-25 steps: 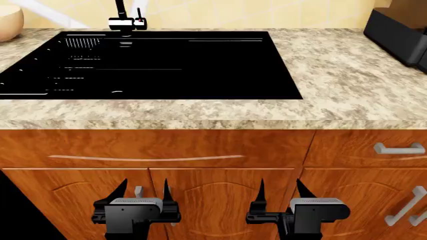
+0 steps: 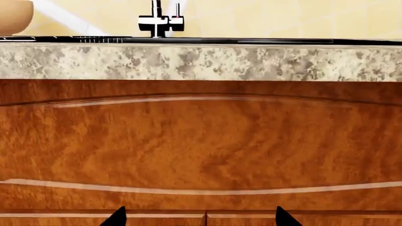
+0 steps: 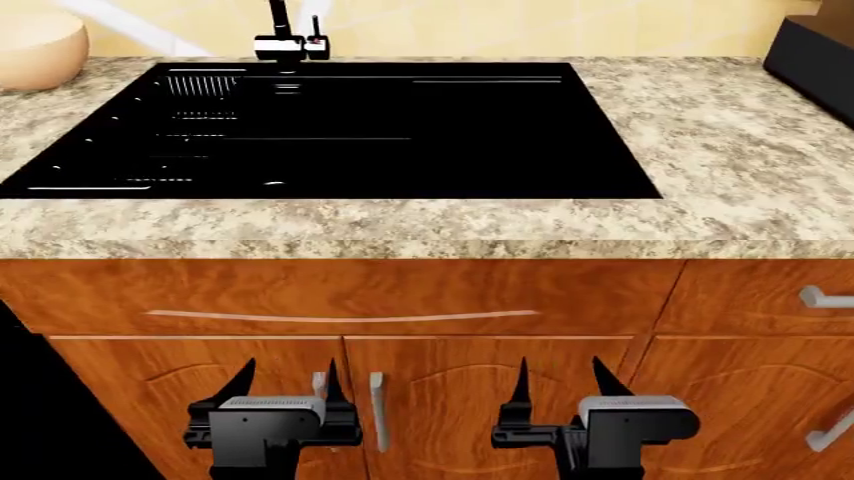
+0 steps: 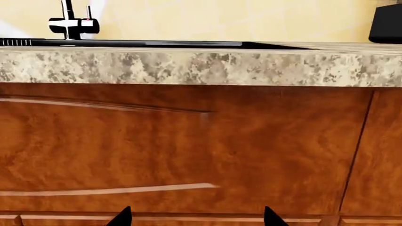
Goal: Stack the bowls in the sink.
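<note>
A beige-cream bowl (image 3: 40,50) stands on the counter at the far left, beside the black sink (image 3: 441,150); the left wrist view shows the same bowl (image 2: 14,16) above the counter edge. The sink holds nothing that I can see. No red-and-white bowl is in view. My left gripper (image 3: 284,385) and right gripper (image 3: 558,382) hang low in front of the cabinet doors, well below the counter, both open with nothing between their fingers. In the wrist views only the fingertips (image 2: 116,217) (image 4: 122,217) show against the wood.
The faucet (image 3: 290,38) rises at the sink's back edge. A granite counter (image 3: 721,150) surrounds the basin, with a dark appliance (image 3: 814,50) at the back right. Wooden cabinet doors with metal handles (image 3: 376,410) face the grippers. A drawer front (image 3: 334,300) runs below the counter.
The whole view has shifted: the sink, faucet and bowl now sit further right in the head view, and more of the bowl shows. Both grippers keep the same pose.
</note>
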### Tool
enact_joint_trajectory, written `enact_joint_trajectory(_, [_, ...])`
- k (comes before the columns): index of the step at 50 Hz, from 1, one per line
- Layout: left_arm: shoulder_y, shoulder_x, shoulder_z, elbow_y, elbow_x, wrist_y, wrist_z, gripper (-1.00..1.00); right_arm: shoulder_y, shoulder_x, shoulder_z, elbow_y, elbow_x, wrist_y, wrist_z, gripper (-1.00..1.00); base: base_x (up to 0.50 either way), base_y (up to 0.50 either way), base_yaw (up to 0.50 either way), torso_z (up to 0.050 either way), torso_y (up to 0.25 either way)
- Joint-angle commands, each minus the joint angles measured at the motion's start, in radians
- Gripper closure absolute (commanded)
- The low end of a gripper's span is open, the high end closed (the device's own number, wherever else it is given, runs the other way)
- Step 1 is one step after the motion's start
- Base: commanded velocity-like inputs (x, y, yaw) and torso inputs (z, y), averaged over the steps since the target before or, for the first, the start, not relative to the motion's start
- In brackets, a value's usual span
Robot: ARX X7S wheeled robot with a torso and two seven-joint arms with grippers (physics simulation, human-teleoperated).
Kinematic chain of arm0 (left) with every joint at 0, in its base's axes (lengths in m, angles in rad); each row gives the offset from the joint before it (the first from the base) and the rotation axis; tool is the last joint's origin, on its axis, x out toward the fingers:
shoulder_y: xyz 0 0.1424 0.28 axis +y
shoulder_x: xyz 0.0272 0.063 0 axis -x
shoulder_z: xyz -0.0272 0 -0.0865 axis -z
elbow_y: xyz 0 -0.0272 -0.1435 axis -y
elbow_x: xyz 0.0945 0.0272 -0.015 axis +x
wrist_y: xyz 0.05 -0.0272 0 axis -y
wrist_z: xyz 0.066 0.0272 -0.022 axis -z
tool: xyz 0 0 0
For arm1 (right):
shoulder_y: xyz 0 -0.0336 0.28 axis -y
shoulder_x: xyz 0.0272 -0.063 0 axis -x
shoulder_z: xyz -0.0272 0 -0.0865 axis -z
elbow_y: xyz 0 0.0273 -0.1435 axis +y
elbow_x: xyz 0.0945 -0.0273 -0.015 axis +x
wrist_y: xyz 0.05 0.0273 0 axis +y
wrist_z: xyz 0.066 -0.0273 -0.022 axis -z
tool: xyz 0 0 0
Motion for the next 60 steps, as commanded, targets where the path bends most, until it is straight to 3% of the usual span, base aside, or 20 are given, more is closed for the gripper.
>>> enact_joint_trajectory(1, [-0.001, -0.020, 0.022, -0.001, -0.021, 0.001, -0.022, -1.00, 0.000, 0.020, -0.025, -0.004, 0.019, 0.004, 0.018, -1.00, 0.00, 0.50, 0.00, 0.000, 0.000])
enact_joint_trajectory(60, [-0.005, -0.079, 0.088, -0.003, -0.087, 0.006, -0.085, -1.00, 0.004, 0.075, -0.096, -0.006, 0.073, 0.005, 0.083, -1.00, 0.00, 0.50, 0.00, 0.000, 0.000])
